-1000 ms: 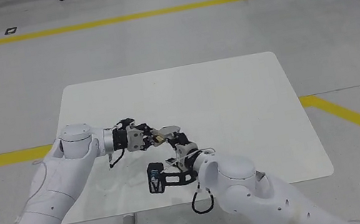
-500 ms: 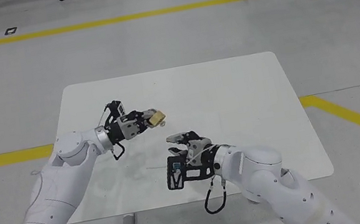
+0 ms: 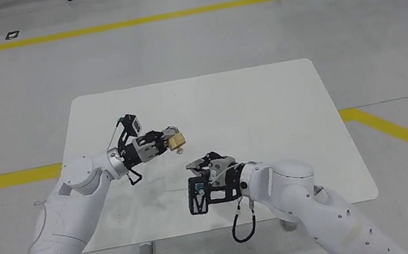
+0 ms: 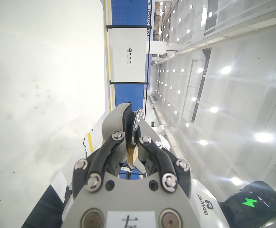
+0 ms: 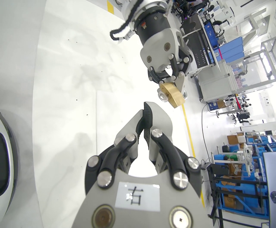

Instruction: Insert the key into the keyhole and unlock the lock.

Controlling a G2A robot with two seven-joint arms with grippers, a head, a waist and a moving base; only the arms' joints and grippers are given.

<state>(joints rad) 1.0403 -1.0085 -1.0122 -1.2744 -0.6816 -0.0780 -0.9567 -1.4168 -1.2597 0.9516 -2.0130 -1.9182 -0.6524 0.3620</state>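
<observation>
Clamping the brass lock (image 5: 172, 95), labelled left end effector (image 4: 133, 127); labelled right end effector (image 5: 145, 121) pinched closed, empty.

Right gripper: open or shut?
Shut: on the right gripper the pads touch, nothing seen between them; it hangs apart from the lock.

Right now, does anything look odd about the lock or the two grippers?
One thing. The left gripper holds the brass lock up off the table, yet the right gripper, a little apart from it, is shut pad to pad and looks empty, though a thin key could hide between.
</observation>
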